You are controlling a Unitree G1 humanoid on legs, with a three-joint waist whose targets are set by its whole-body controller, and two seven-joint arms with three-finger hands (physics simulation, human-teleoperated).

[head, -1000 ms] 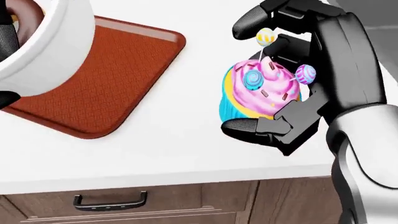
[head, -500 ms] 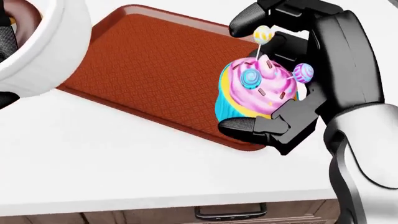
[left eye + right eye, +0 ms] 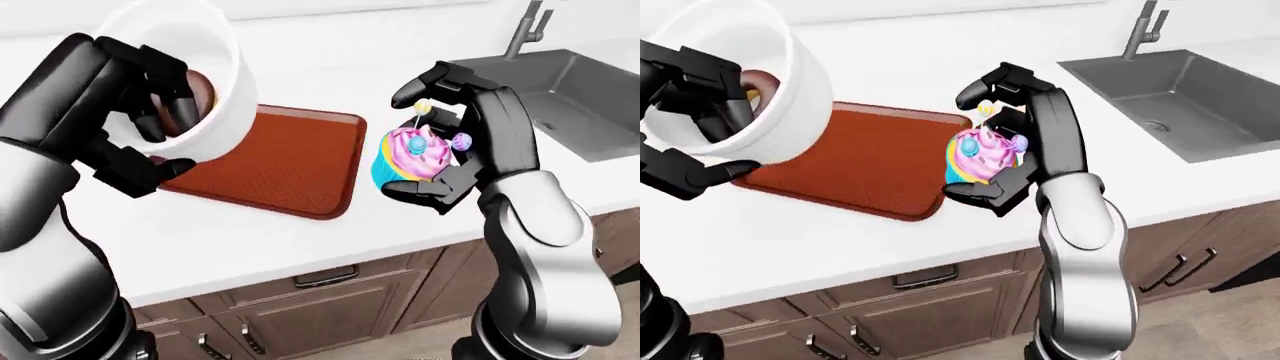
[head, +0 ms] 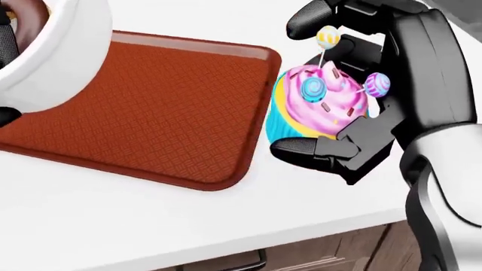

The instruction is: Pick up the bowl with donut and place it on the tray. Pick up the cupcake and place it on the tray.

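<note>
We have the cupcake with pink frosting, a blue wrapper and small lollipop toppers [image 4: 320, 104] up off the white counter [image 3: 280, 247], clamped in our right hand [image 3: 455, 142]: one black finger [image 4: 309, 148] presses under the wrapper and another curls over the top beside the yellow lollipop. It hangs just beside the right edge of the brown rectangular tray with a textured floor [image 4: 151, 107], not yet over it. We judge it light but delicate; the frosting would smear and the toppers would snap under pressure, so the firm wrapper base is the place to grip, as the lower finger does now.

Our left hand [image 3: 140, 112] holds the large white bowl [image 3: 215, 90] tilted steeply above the tray's left end, fingers hooked over the rim and into the inside, closed on its wall. A brown glazed donut [image 3: 202, 91] shows inside. The bowl looks stiff and smooth, likely slippery at the rim, and with this tilt the donut could slide out. A steel sink [image 3: 1180, 105] lies well apart on the right.
</note>
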